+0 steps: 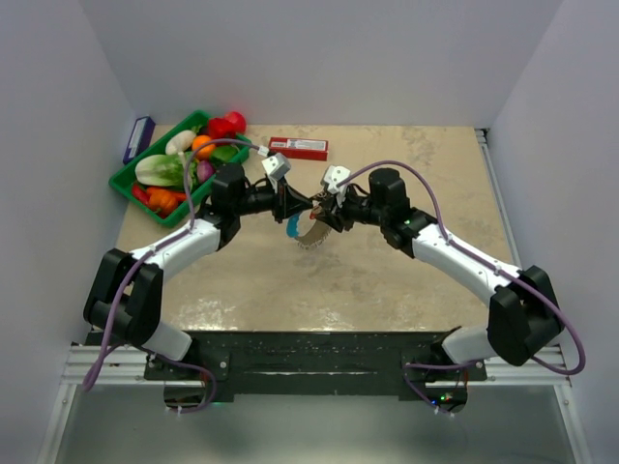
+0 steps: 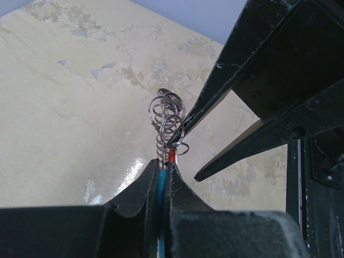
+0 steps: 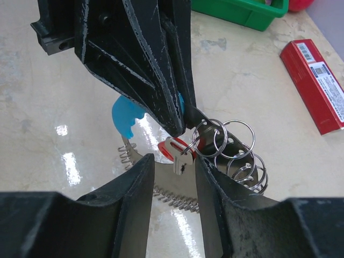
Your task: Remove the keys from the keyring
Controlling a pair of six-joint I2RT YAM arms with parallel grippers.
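On the counter [image 1: 387, 280] you have nothing to show yet. No key that I can make out lies loose on it in the overhead view, so I judge the task barely begun.

Both arms meet over the middle, and the keyring [image 1: 308, 232] hangs between them, lifted off the surface.

Your left claw [image 2: 163, 169] is clamped tight on the ring's blue section [image 2: 161, 185]. That hold looks sound and serves as the anchor.

Your right claw [image 3: 174, 161] stands parted. Its jaws sit either side of the red-headed key [image 3: 177, 153] without pinching it, as far as the right wrist view shows.

The keys [image 3: 236, 156] are all strung on the loop. A bunch of silvery rings crowds just beside the red-headed one, and a jagged fringe trails below.

What is done: the ring is raised, steadied and presented. What is left is everything that counts. You have to grip that first key, work it off the loop, then repeat for the whole fringe.
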